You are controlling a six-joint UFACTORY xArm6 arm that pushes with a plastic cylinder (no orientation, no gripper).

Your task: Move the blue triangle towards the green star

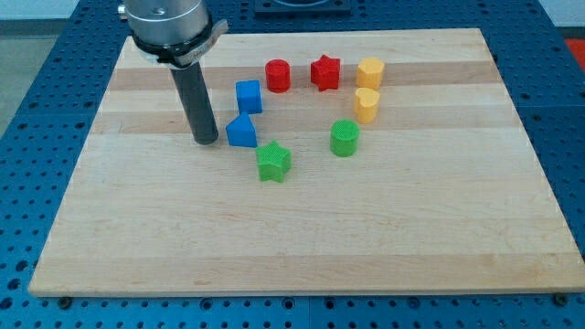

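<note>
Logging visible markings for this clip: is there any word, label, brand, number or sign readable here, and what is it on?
None: no readable text on the wooden board, on the blocks such as the blue triangle and green star, or on my tip, which sits just to the view's left of the blue triangle.

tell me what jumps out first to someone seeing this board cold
The dark rod coming down from the view's top left, my tip resting just left of the blue triangle. Next, the loose ring of bright blocks on the wooden board, with the green star just below-right of the triangle.
</note>
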